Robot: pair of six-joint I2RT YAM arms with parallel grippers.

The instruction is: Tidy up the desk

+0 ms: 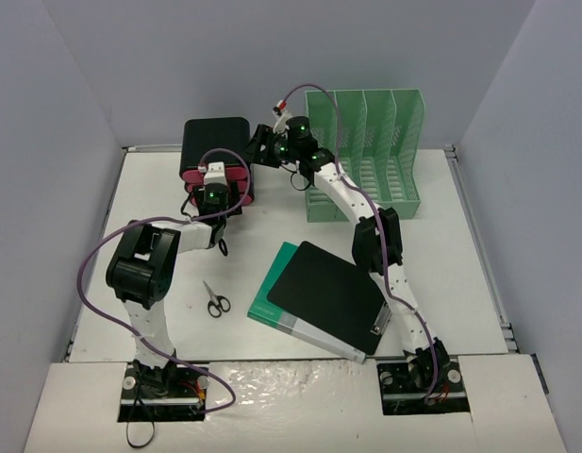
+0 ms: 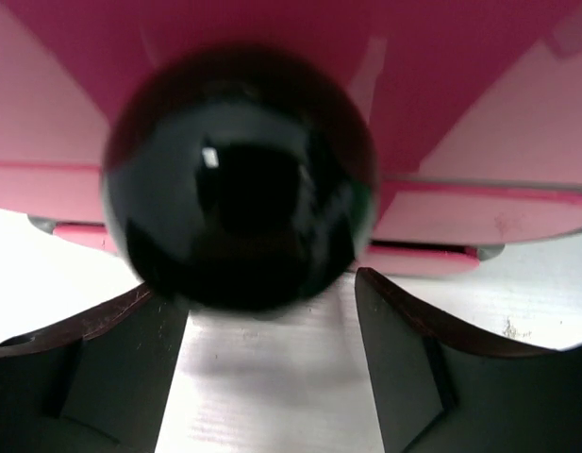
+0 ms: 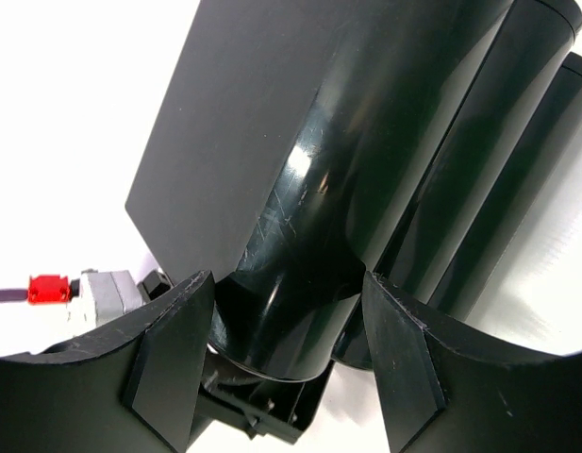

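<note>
At the far-left corner of the desk point(image 1: 460, 264), the right gripper point(image 3: 289, 293) clamps the rounded side of the black drawer unit with pink drawers point(image 1: 215, 142); the left gripper point(image 2: 272, 311) straddles a knob point(image 2: 239, 179), grip indeterminable, probably to pull a drawer open.

**Left arm** point(image 1: 147, 326) and **right arm** point(image 1: 404, 300): white tubular links joined by black cylindrical joint housings, which carry small green indicator lights point(image 1: 215, 196). A purple cable point(image 1: 86, 269) loops along each arm from its black base at the near edge. Wrist views: matte black, angular fingers point(image 2: 102, 377).

Matt white desk point(image 1: 460, 274); glossy, scratched black plastic rounded sides of the drawer unit
</note>
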